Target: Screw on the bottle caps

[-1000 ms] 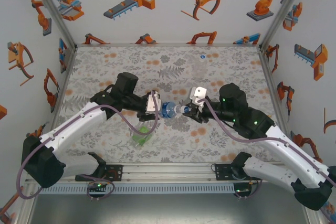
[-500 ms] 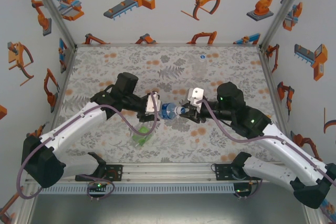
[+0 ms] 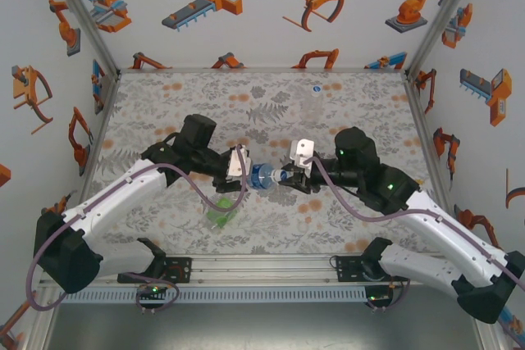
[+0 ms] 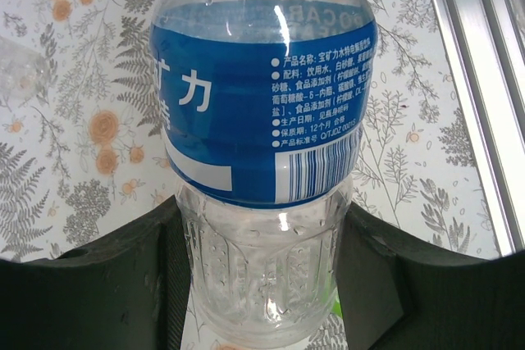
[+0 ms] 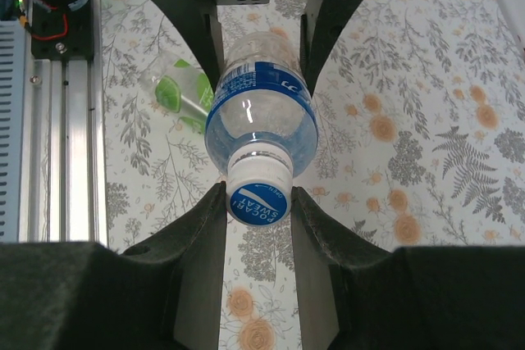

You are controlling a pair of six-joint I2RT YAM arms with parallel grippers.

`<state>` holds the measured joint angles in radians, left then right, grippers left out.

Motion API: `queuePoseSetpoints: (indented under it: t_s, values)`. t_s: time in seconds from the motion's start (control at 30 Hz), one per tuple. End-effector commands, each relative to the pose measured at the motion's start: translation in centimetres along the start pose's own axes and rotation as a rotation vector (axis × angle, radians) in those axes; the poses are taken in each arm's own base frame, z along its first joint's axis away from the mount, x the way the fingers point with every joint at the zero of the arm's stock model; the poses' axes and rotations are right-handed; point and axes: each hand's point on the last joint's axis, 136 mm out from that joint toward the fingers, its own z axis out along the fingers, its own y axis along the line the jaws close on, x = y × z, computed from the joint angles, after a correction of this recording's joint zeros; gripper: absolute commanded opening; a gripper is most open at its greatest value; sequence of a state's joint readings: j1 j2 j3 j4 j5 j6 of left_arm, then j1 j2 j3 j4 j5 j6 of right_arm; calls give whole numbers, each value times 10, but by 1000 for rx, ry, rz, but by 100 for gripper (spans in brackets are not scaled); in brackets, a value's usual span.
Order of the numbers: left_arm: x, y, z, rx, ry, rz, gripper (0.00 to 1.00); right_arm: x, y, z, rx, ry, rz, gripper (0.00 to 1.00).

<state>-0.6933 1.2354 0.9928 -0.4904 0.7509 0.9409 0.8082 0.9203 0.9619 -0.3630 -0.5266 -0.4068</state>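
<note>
Clamping the blue-label bottle in my left jaws, I am turning the cap, pinched in my right jaws, square to its neck.

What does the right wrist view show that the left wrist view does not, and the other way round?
Right wrist view: the right gripper closed on the cap; the green-label bottle lying on the table. Left wrist view: the label's small print and barcode, and the ribbed lower body. Both: the blue-label bottle, the left gripper holding it, the floral table, and an aluminium rail.
</note>
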Motion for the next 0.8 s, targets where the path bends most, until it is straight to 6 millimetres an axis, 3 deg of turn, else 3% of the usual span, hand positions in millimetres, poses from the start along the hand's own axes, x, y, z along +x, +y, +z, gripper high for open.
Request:
queuePoseSetpoints:
  t_s: [0.0, 0.5, 0.63, 0.77]
  values:
    - [-18, -5, -4, 23, -72, 58, 0, 4, 15, 4, -94, 9, -27, 20]
    - [-17, -7, -1, 61, -69, 37, 0, 6, 13, 17, -139, 18, -216, 17]
    - [-17, -3, -2, 44, -64, 27, 0, 12, 7, 20, -108, 38, -172, 14]
    - [-17, 6, -5, 4, -75, 11, 0, 19, -1, 23, -40, 34, -17, 10]
